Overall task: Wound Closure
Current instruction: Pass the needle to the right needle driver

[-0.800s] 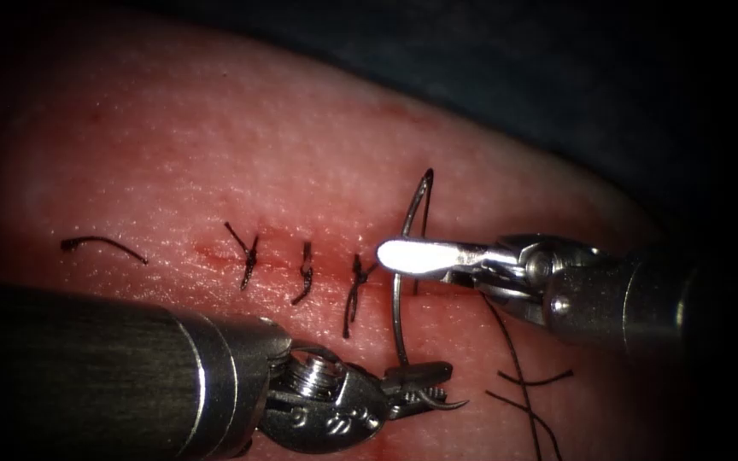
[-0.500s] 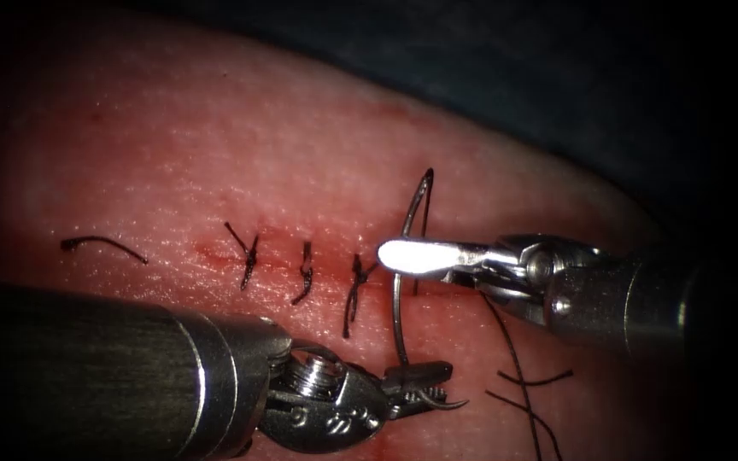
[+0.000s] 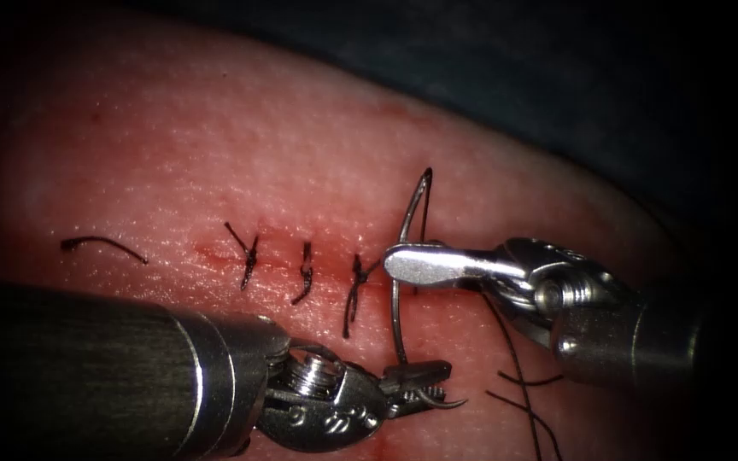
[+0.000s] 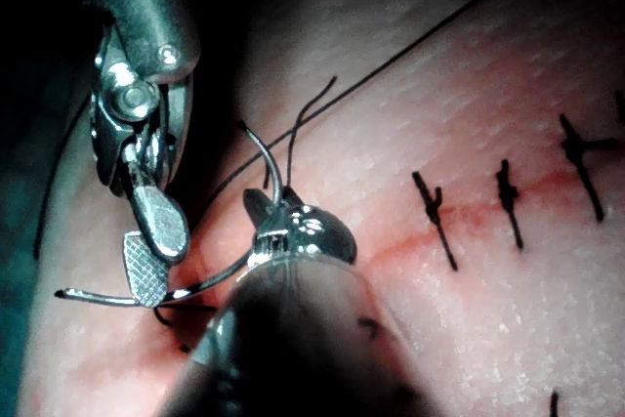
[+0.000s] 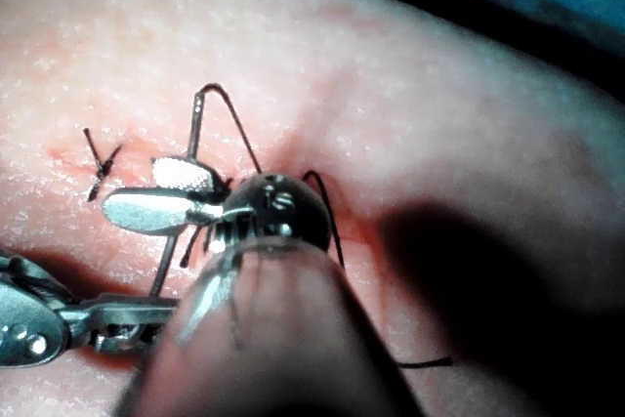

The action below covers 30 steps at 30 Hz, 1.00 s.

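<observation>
Nearest the endoscope, the left arm's shaft (image 3: 104, 371) is filling the lower left of the frame, its lower edge cut off by the picture border. At its end the left pincer (image 3: 418, 382) is clamping the needle (image 3: 396, 312) close to one end of the curve, and a short hooked piece of needle is sticking out past it toward the lower right. From that grip the needle is rising in an arc up the middle of the frame. It is standing free above the tissue (image 3: 215, 154) along the length that can be seen, though where it passes behind the right tool the view is blocked.

The right pincer (image 3: 399, 260), coming in from the right edge, is sitting against the needle's mid-curve. In the right wrist view the right pincer (image 5: 146, 192) is standing parted, with the needle (image 5: 195, 144) running up beside it rather than pinched in it.

Thread (image 3: 518, 376) is trailing down from under the right tool toward the lower right, crossing loose strands; its far end is lost in the dark edge.

Farther back, the cut (image 3: 284, 260) is running left to right, crossed by three knotted stitches (image 3: 305, 273). A loose cut end of thread (image 3: 100, 245) is lying at the left. The tissue's upper rim is fading into darkness.
</observation>
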Each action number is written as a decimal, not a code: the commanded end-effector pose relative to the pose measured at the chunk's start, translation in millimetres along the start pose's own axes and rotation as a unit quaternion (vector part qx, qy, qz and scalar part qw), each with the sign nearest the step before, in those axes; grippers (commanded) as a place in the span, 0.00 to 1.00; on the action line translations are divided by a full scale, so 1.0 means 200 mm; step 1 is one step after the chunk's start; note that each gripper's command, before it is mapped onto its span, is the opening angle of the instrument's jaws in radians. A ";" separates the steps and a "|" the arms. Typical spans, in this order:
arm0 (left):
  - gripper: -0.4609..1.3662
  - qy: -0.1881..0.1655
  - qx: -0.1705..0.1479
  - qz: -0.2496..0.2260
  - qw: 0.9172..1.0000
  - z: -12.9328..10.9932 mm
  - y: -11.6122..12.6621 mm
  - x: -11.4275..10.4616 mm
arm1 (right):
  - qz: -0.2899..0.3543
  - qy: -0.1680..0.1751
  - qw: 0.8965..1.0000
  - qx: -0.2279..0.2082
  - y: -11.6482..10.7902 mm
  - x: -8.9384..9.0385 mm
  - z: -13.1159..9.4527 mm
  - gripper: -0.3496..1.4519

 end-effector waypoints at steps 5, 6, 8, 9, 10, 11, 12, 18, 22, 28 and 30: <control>0.06 0.000 -0.003 0.000 1.000 0.000 0.000 0.000 | -0.012 -0.012 1.000 0.008 -0.003 -0.001 0.000 0.73; 0.06 0.000 -0.003 0.000 1.000 0.000 0.000 0.000 | -0.014 -0.010 1.000 0.010 -0.004 -0.001 0.001 0.74; 0.06 0.000 -0.003 0.000 1.000 0.000 0.000 0.000 | -0.017 -0.009 1.000 0.011 -0.004 0.000 0.000 0.74; 0.06 0.001 -0.002 0.000 1.000 0.000 0.000 0.000 | -0.016 -0.009 1.000 0.011 -0.004 0.000 0.000 0.74; 0.06 0.001 -0.002 0.000 1.000 -0.001 -0.001 -0.001 | -0.016 -0.010 1.000 0.012 -0.004 0.000 0.000 0.74; 0.06 0.001 -0.003 0.000 1.000 -0.001 -0.001 -0.001 | -0.016 -0.010 1.000 0.012 -0.004 0.000 -0.001 0.73; 0.06 0.001 -0.003 -0.001 1.000 -0.001 -0.001 -0.001 | -0.016 -0.010 1.000 0.012 -0.004 0.001 -0.001 0.73; 0.06 0.003 -0.001 0.001 1.000 -0.003 -0.002 -0.001 | -0.016 -0.013 1.000 0.015 -0.003 0.002 -0.005 0.70; 0.06 0.005 0.001 0.003 1.000 -0.003 -0.002 -0.001 | -0.016 -0.009 1.000 0.013 -0.002 0.003 -0.009 0.69; 0.06 0.016 0.001 0.013 1.000 -0.003 -0.002 0.000 | -0.019 -0.002 1.000 0.008 0.001 0.006 -0.014 0.67; 0.06 0.019 0.001 0.019 1.000 -0.003 -0.002 0.000 | -0.016 -0.002 1.000 0.005 0.001 0.006 -0.015 0.67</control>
